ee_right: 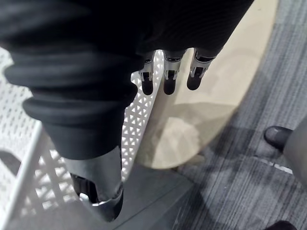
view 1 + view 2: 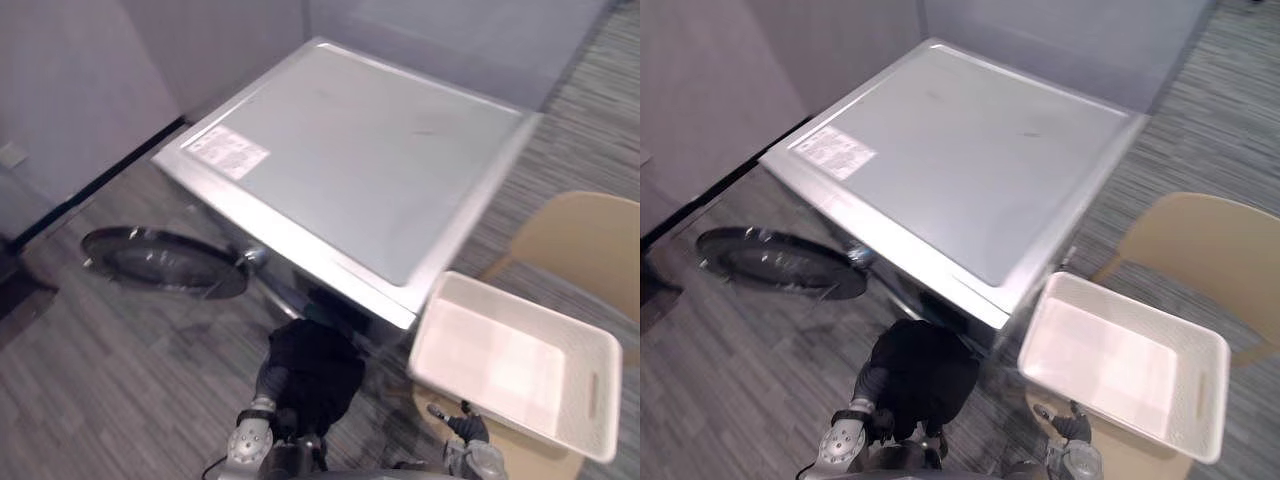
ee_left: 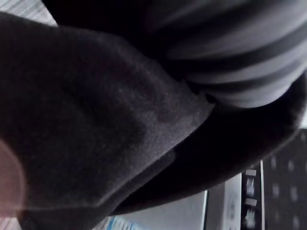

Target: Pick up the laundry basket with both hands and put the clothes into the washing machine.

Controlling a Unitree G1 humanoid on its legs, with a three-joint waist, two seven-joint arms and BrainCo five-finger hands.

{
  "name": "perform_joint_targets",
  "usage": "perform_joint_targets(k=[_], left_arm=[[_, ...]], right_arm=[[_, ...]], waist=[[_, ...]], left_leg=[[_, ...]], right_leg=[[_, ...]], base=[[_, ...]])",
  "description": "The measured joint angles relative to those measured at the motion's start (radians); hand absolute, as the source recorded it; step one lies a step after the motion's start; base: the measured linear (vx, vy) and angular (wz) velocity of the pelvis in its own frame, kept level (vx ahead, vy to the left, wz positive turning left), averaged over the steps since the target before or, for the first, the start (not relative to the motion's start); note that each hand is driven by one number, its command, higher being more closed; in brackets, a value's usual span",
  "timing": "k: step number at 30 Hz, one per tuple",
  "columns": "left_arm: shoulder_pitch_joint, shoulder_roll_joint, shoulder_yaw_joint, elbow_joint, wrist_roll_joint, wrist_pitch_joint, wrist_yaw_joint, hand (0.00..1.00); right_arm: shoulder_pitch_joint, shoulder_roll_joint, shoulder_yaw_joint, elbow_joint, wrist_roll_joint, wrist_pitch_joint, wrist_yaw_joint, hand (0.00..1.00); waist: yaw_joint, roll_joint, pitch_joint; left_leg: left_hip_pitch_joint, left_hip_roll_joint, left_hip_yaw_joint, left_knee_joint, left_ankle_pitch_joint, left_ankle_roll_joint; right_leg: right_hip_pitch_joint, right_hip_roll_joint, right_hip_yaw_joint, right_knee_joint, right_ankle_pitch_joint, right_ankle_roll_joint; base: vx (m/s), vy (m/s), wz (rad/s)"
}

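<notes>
Black garment (image 2: 318, 372) drapes left hand (image 2: 264, 382), grip unclear; right hand (image 1: 166, 79) loosely open beside basket (image 2: 572, 412) rim.

Stereo eyes looking down, sharing washing machine (image 2: 350, 150), wrist views very near

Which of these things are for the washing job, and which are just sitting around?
For the job:
washing machine, its door open
white laundry basket
dark cloth draped on the left hand
right hand, open beside the basket

Just around:
beige chair under the basket
a person's shoe
striped carpet
</notes>
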Motion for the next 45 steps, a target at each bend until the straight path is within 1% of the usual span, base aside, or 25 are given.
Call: perform_joint_targets(k=[1,2,4,5,6,7,9,10,11,13,14,16,20,21,22,26,28,31,34,35,37,38,40,41,45], left_arm=[[-0.009,0.001,-0.003,0.0,0.0,-0.001,0.005,1.0],[-0.034,-0.002,-0.013,0.019,0.0,-0.001,0.009,1.0],[-0.052,-0.003,-0.05,0.024,0.0,-0.001,0.012,1.0],[-0.068,-0.006,-0.091,0.024,0.0,-0.008,0.009,1.0],[-0.081,-0.013,-0.112,0.026,0.001,-0.012,0.006,1.0],[-0.115,-0.009,-0.133,0.043,0.001,-0.011,0.0,1.0],[-0.147,0.004,-0.135,0.045,0.002,-0.012,-0.006,1.0],[-0.157,0.013,-0.136,0.047,0.002,-0.012,-0.006,1.0],[-0.155,0.03,-0.136,0.048,0.002,-0.011,-0.005,1.0],[-0.155,0.055,-0.138,0.051,0.001,-0.011,0.004,1.0],[-0.148,0.06,-0.138,0.05,0.001,-0.011,0.015,1.0],[-0.13,0.063,-0.142,0.049,0.001,-0.012,0.015,1.0],[-0.105,0.06,-0.139,0.049,0.001,-0.012,0.013,1.0],[-0.093,0.06,-0.14,0.05,0.002,-0.012,0.013,1.0],[-0.081,0.062,-0.143,0.05,0.002,-0.011,0.013,1.0],[-0.06,0.072,-0.167,0.056,0.019,-0.008,0.008,1.0],[-0.034,0.061,-0.165,0.037,0.022,-0.007,-0.001,1.0],[-0.005,0.057,-0.168,-0.023,0.022,-0.008,-0.013,1.0],[-0.026,0.025,-0.169,-0.017,0.023,-0.01,-0.014,1.0],[-0.036,0.023,-0.17,-0.005,0.027,-0.01,-0.013,1.0],[-0.049,0.021,-0.172,0.017,0.035,-0.01,-0.013,1.0],[-0.06,0.016,-0.176,0.037,0.04,-0.01,-0.011,1.0],[-0.08,0.059,-0.174,0.062,0.04,-0.006,-0.008,1.0],[-0.066,0.081,-0.171,0.062,0.04,-0.006,-0.008,1.0],[-0.023,0.102,-0.159,0.063,0.039,-0.006,-0.011,1.0]], right_arm=[[0.001,0.007,0.004,-0.01,0.0,-0.003,0.0,0.0],[0.004,0.01,0.022,-0.037,0.0,-0.007,0.0,0.0],[-0.009,0.006,0.037,-0.045,-0.001,-0.008,-0.002,0.0],[-0.001,-0.005,0.037,-0.058,0.0,-0.008,-0.002,0.0],[0.002,-0.012,0.037,-0.064,0.0,-0.007,-0.002,0.0],[-0.001,-0.007,0.037,-0.064,0.0,-0.006,-0.001,0.0],[-0.002,0.009,0.039,-0.063,-0.001,0.003,-0.001,0.0],[-0.003,0.03,0.048,-0.066,-0.002,0.01,0.0,0.0],[-0.002,0.042,0.058,-0.066,0.0,0.022,-0.009,0.0],[0.025,0.034,0.059,-0.065,0.001,0.024,0.001,0.0],[0.037,0.037,0.059,-0.072,0.004,0.02,0.008,0.0],[0.045,0.032,0.06,-0.073,0.003,0.017,0.014,0.0],[0.031,0.027,0.086,-0.075,0.004,0.0,0.021,0.0],[0.029,0.026,0.085,-0.076,0.004,-0.008,0.021,0.0],[0.03,0.026,0.084,-0.076,0.003,-0.014,0.021,0.0],[0.051,0.041,0.079,-0.084,0.006,-0.005,0.022,0.0],[0.086,0.047,0.102,-0.122,0.013,0.011,0.022,0.0],[0.111,0.04,0.12,-0.142,0.032,0.039,0.042,0.0],[0.095,0.041,0.115,-0.136,0.03,0.021,0.029,0.0],[0.072,0.041,0.113,-0.109,0.027,0.018,0.018,0.0],[0.056,0.038,0.099,-0.103,0.021,0.017,0.017,0.0],[0.043,0.028,0.084,-0.096,0.017,0.015,0.016,0.0],[0.046,0.056,0.078,-0.093,0.01,0.009,0.018,0.0],[0.051,0.071,0.078,-0.093,0.011,0.009,0.018,0.0],[0.036,0.075,0.081,-0.066,0.01,0.002,0.019,0.0]], waist=[[0.0,-0.016,0.0],[-0.022,-0.016,0.008],[-0.029,-0.018,0.007],[-0.041,-0.006,0.003],[-0.046,0.006,-0.004],[-0.052,0.008,-0.005],[-0.05,-0.014,0.007],[-0.049,-0.022,0.012],[-0.05,-0.015,0.014],[-0.057,-0.006,0.029],[-0.054,-0.012,0.04],[-0.058,-0.014,0.039],[-0.062,-0.007,0.042],[-0.077,-0.009,0.041],[-0.085,-0.011,0.038],[-0.059,-0.011,0.037],[-0.044,-0.019,0.039],[0.005,-0.019,0.03],[0.001,-0.012,0.025],[0.0,-0.009,0.023],[0.001,0.01,0.012],[0.002,0.039,-0.003],[0.001,-0.008,-0.007],[0.001,-0.019,-0.014],[-0.001,-0.025,-0.027]], left_leg=[[0.001,-0.014,-0.011,0.001,-0.002,-0.001],[-0.027,0.032,0.039,0.123,-0.119,-0.007],[-0.04,0.139,0.188,0.252,-0.201,-0.004],[-0.039,0.171,0.19,0.242,-0.181,-0.038],[-0.044,0.174,0.145,0.229,-0.178,-0.107],[-0.06,0.134,0.143,0.254,-0.196,-0.092],[-0.086,0.103,0.145,0.306,-0.236,-0.06],[-0.1,0.08,0.144,0.337,-0.264,-0.037],[-0.077,0.054,0.139,0.318,-0.285,-0.015],[-0.02,0.023,0.103,0.276,-0.295,-0.01],[0.037,-0.006,0.081,0.239,-0.296,-0.007],[0.099,-0.043,0.049,0.201,-0.303,0.003],[0.166,-0.09,-0.013,0.127,-0.284,0.003],[0.171,-0.104,-0.051,0.117,-0.277,-0.006],[0.177,-0.114,-0.087,0.114,-0.275,-0.01],[0.158,-0.086,-0.091,0.217,-0.279,-0.05],[0.064,0.001,-0.002,0.569,-0.281,-0.093],[-0.017,0.146,0.02,0.751,-0.321,-0.083],[-0.027,0.154,-0.172,0.526,-0.32,-0.092],[0.004,0.123,-0.313,0.371,-0.304,-0.117],[0.032,0.106,-0.418,0.266,-0.252,-0.153],[0.05,0.11,-0.488,0.226,-0.236,-0.21],[0.07,0.08,-0.436,0.221,-0.241,-0.193],[0.086,0.071,-0.384,0.217,-0.248,-0.181],[0.14,0.071,-0.205,0.208,-0.294,-0.155]], right_leg=[[-0.006,-0.004,-0.01,-0.078,0.053,-0.03],[0.018,-0.016,-0.02,-0.066,0.143,-0.003],[0.018,-0.055,-0.029,-0.011,0.143,-0.002],[0.026,-0.072,-0.036,-0.007,0.153,0.019],[0.022,-0.087,-0.037,-0.008,0.161,0.04],[0.019,-0.132,-0.038,-0.006,0.184,0.067],[0.007,-0.178,-0.038,0.024,0.196,0.076],[-0.014,-0.217,-0.015,0.085,0.2,0.026],[-0.076,-0.24,0.108,0.179,0.194,-0.123],[-0.126,-0.156,0.393,0.276,0.085,-0.057],[-0.129,-0.096,0.466,0.332,0.012,-0.055],[-0.161,-0.012,0.504,0.391,-0.064,-0.065],[-0.271,0.143,0.488,0.291,-0.072,-0.076],[-0.288,0.164,0.49,0.226,-0.019,-0.11],[-0.276,0.168,0.49,0.201,0.047,-0.143],[-0.184,0.178,0.432,0.103,0.051,-0.157],[-0.069,0.191,0.435,0.028,0.059,-0.163],[-0.021,0.215,0.527,-0.008,0.068,-0.16],[-0.016,0.214,0.612,-0.027,0.089,-0.132],[-0.025,0.215,0.665,-0.029,0.099,-0.115],[-0.035,0.228,0.707,-0.038,0.11,-0.094],[-0.042,0.253,0.755,-0.061,0.122,-0.066],[-0.041,0.217,0.833,-0.099,0.146,-0.037],[-0.046,0.201,0.882,-0.112,0.157,-0.019],[-0.08,0.184,1.038,-0.134,0.203,0.02]], base=[[0.05,-0.012,0.9],[0.12,0.012,0.42],[0.13,0.039,0.19],[0.04,0.067,0.11],[0.1,0.184,0.27],[0.12,0.308,0.28],[0.12,0.328,0.27],[0.1,0.334,0.23],[0.13,0.393,0.32],[0.13,0.263,0.51],[0.11,0.13,0.6],[0.09,0.112,0.55],[0.12,0.044,0.59],[0.19,0.002,1.04],[0.3,-0.018,1.14],[0.24,-0.036,0.44],[0.21,-0.049,-0.09],[0.17,0.016,-0.92],[0.13,0.157,-0.9],[0.14,0.338,-1.13],[0.1,0.349,-0.93],[0.09,0.287,-0.86],[0.02,0.348,-0.93],[-0.04,0.269,-0.98],[-0.11,0.173,-1.33]])
